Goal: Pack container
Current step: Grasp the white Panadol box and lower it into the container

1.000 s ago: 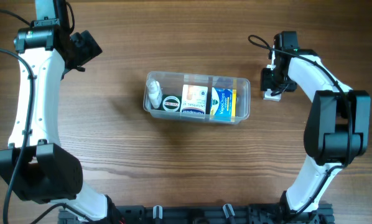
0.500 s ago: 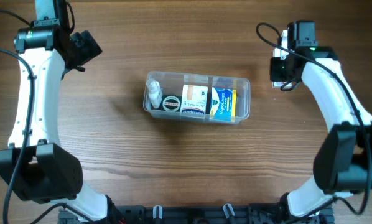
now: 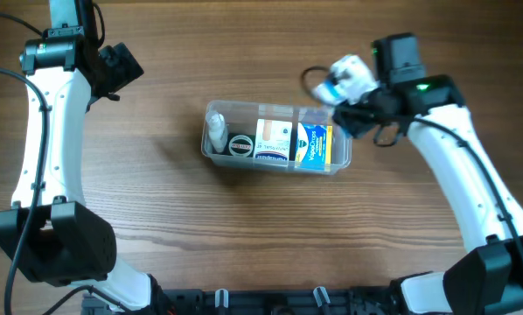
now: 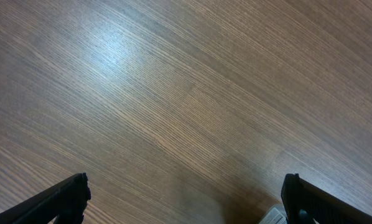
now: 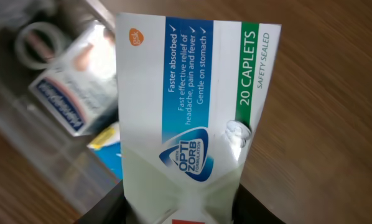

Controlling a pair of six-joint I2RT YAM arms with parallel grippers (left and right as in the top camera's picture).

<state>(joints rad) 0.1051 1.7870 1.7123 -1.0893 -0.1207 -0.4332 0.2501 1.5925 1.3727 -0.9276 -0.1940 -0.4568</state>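
The clear plastic container (image 3: 213, 150) lies mid-table and holds a small white bottle (image 3: 216, 131), a tape roll (image 3: 240, 144), a white box (image 3: 274, 140) and a blue-and-yellow box (image 3: 315, 145). My right gripper (image 3: 347, 86) is shut on a white caplet box (image 3: 344, 75) and holds it above the container's far right corner. In the right wrist view the caplet box (image 5: 186, 106) fills the frame, with the container's contents (image 5: 74, 81) at the upper left. My left gripper (image 4: 185, 202) is open and empty over bare wood at the far left (image 3: 122, 70).
The wooden table (image 3: 156, 227) surrounds the container. A pale object's corner (image 4: 274, 216) shows by the left gripper's right finger.
My right gripper has lifted the white caplet box from the table's far right and swung it left toward the container's right end. The left arm has not moved.
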